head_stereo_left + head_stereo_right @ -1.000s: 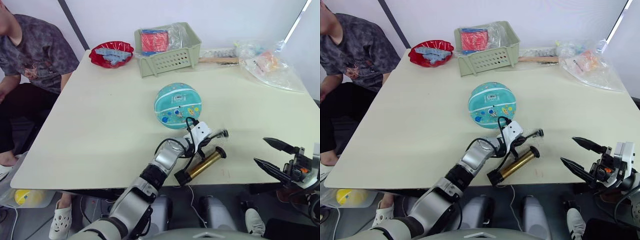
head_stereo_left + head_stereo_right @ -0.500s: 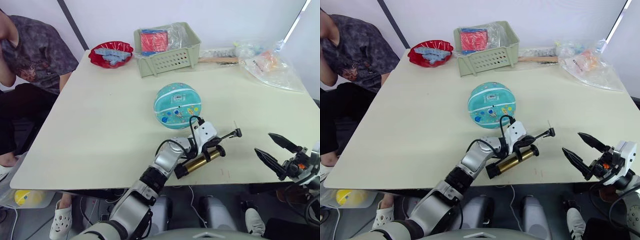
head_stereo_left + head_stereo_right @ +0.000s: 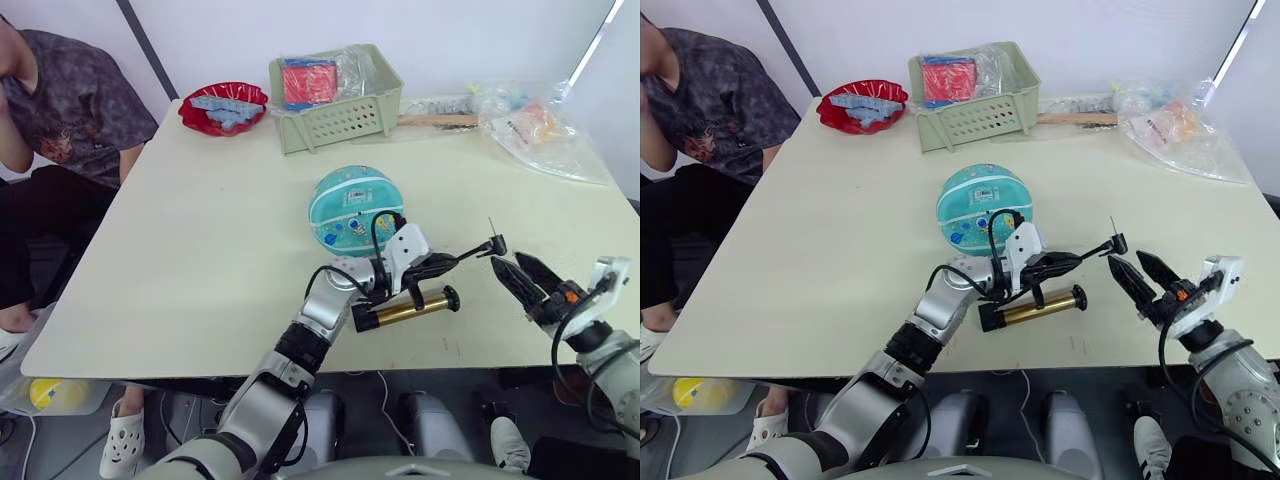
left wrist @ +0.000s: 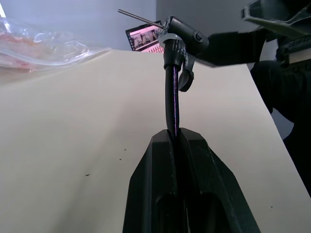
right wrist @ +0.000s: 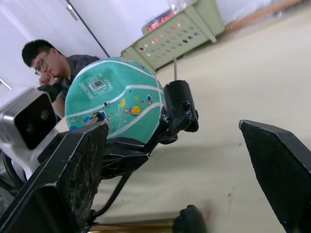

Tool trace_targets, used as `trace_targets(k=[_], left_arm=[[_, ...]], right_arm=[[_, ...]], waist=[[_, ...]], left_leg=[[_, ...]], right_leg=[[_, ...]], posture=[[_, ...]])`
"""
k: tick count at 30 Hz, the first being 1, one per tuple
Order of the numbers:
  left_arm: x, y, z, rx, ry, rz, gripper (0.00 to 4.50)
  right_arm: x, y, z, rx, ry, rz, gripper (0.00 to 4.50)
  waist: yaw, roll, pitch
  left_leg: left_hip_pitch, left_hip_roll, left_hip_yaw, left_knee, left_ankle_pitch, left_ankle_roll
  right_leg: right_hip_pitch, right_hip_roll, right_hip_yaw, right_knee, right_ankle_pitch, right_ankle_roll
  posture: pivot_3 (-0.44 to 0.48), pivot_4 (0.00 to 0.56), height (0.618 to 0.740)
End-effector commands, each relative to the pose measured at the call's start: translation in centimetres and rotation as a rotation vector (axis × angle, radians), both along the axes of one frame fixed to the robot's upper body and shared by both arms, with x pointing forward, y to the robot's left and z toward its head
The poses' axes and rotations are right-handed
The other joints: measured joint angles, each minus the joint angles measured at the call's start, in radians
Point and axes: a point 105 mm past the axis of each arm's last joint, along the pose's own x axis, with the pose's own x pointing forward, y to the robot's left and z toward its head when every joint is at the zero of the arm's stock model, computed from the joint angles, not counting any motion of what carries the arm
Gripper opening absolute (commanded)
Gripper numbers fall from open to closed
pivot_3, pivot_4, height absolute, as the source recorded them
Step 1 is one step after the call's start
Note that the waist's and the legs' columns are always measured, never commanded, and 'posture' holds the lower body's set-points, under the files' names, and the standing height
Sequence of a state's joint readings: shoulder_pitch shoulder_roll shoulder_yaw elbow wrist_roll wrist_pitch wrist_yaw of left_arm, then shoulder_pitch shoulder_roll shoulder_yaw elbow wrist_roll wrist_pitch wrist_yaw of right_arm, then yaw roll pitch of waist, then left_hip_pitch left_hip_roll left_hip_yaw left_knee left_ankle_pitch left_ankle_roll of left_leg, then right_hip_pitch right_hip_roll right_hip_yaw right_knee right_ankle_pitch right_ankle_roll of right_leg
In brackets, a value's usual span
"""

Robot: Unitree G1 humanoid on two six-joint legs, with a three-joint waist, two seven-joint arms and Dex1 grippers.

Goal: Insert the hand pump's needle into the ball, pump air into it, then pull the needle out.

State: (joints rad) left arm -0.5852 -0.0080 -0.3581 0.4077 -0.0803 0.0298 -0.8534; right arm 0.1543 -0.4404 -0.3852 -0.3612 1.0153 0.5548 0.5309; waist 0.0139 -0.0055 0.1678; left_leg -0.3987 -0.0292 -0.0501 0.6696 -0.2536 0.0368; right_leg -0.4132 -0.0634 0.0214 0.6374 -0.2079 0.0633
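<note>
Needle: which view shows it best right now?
Left wrist view. The needle stands out as a thin pin against the plain wall, on the black fitting at the hose end, with the left gripper shut on the hose. The right wrist view shows it against the table top; in the eye views it is a tiny sliver.

Glossy brass-like hand pump point(image 3: 405, 309), probably metal

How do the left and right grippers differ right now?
The left gripper has its jaws shut on the hand pump's hose, lifting the needle off the table; the right gripper is open and holds nothing. The left is beside the ball, the right near the table's edge. Both point at the needle fitting.
</note>
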Motion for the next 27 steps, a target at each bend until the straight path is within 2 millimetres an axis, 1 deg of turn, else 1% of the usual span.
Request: trace_targets(k=[1, 6, 13, 17, 27], left_arm=[[-0.3, -0.5, 1.3, -0.053, -0.035, -0.026, 0.09], [-0.4, -0.7, 1.1, -0.04, -0.042, -0.028, 0.09], [-0.3, -0.8, 0.9, -0.034, -0.039, -0.027, 0.09], [-0.5, -0.6, 0.3, -0.014, -0.034, -0.034, 0.09], [-0.7, -0.7, 0.2, -0.013, -0.033, -0.042, 0.09]], right_arm=[[0.1, 0.0, 1.4, 0.03, -0.028, 0.01, 4.5], [0.2, 0.4, 1.6, 0.052, -0.022, 0.036, 4.5], [0.2, 0.0, 1.6, 0.047, -0.027, 0.042, 4.5], [0.1, -0.1, 1.3, 0.047, -0.025, 0.055, 4.5], [0.2, -0.1, 0.8, 0.053, -0.021, 0.069, 4.5]], waist=[[0.0, 0.0, 0.0], [0.0, 0.0, 0.0], [-0.001, 0.0, 0.0], [-0.001, 0.0, 0.0], [-0.001, 0.0, 0.0]], left_leg=[[0.0, 0.0, 0.0, 0.0, 0.0, 0.0], [0.0, 0.0, 0.0, 0.0, 0.0, 0.0], [0.0, 0.0, 0.0, 0.0, 0.0, 0.0], [0.0, 0.0, 0.0, 0.0, 0.0, 0.0], [0.0, 0.0, 0.0, 0.0, 0.0, 0.0]], right_leg=[[0.0, 0.0, 0.0, 0.0, 0.0, 0.0], [0.0, 0.001, 0.0, 0.0, 0.0, 0.0], [0.0, 0.001, 0.0, 0.0, 0.0, 0.0], [0.0, 0.001, 0.0, 0.0, 0.0, 0.0], [0.0, 0.001, 0.0, 0.0, 0.0, 0.0]], posture=[[0.0, 0.15, 0.738], [0.0, 0.15, 0.738], [0.0, 0.15, 0.738], [0.0, 0.15, 0.738], [0.0, 0.15, 0.738]])
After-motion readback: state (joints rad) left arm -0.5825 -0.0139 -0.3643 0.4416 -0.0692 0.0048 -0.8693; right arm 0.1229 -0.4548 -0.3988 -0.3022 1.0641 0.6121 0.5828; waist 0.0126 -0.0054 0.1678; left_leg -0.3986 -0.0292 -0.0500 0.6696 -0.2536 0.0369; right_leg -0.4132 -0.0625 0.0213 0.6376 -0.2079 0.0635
